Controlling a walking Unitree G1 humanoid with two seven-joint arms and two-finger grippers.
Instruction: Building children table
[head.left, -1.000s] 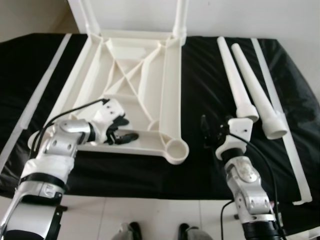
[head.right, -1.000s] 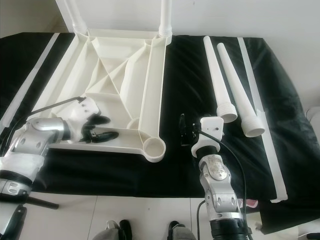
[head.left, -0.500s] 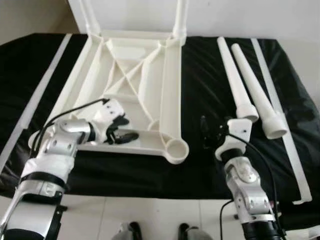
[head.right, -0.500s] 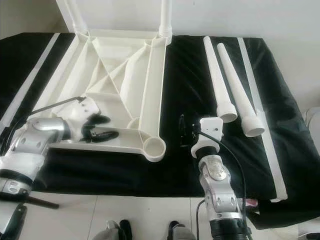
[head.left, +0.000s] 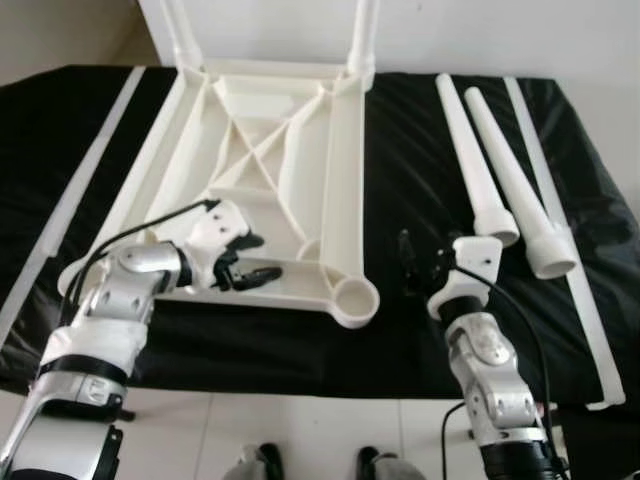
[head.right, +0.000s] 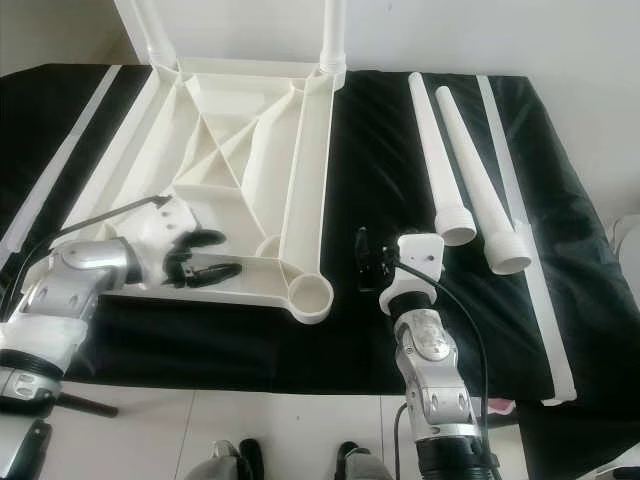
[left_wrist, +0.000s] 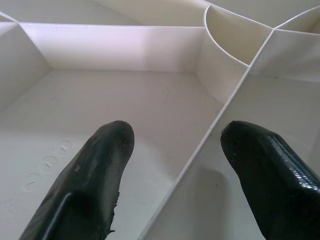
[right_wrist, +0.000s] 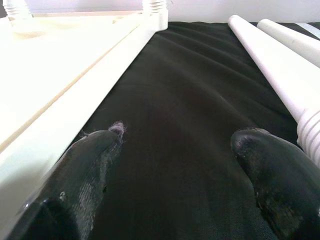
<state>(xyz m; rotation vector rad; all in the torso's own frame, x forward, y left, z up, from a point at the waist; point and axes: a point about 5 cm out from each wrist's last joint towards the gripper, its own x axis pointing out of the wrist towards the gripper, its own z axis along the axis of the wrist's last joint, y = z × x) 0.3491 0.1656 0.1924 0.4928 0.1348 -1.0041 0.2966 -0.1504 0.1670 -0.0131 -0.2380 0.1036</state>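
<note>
Lying upside down on the black cloth (head.left: 400, 150): white table top (head.left: 255, 160), two legs already standing in its far corners. Left gripper (head.left: 243, 258) reaching into the near edge of the underside, fingers (left_wrist: 95, 175) spread apart, straddling a thin rib (left_wrist: 200, 145) without gripping it. Right gripper (head.left: 420, 270) hovering over the cloth between the table top and two loose legs (head.left: 495, 165), also spread wide, holding nothing.

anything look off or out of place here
Nothing stands out. The upside-down tabletop lies flat on the black cloth, two loose legs lie side by side to its right. Left gripper sits inside the frame, jaws open astride a rib.
</note>
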